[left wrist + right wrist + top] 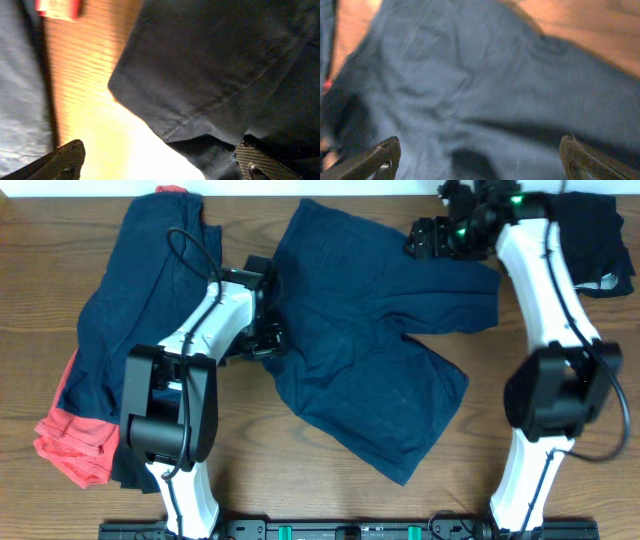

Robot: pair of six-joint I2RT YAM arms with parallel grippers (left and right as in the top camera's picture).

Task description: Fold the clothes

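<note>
Overhead: navy shorts (370, 350) flat on counter (40, 330), waistband beside left fingers (268, 340), long axis slanting away, legs pointing lower right; right fingers (422, 238) at far leg's edge. Left wrist: spread wide, stitched hem between. Right wrist: spread wide over rumpled cloth, gripping nothing.

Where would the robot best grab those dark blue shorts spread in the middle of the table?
Probably at an edge: the shorts lie flat, so only the rim offers something to pinch. The open left gripper sits at their left edge, the right gripper at the far edge; come in from outside.
</note>
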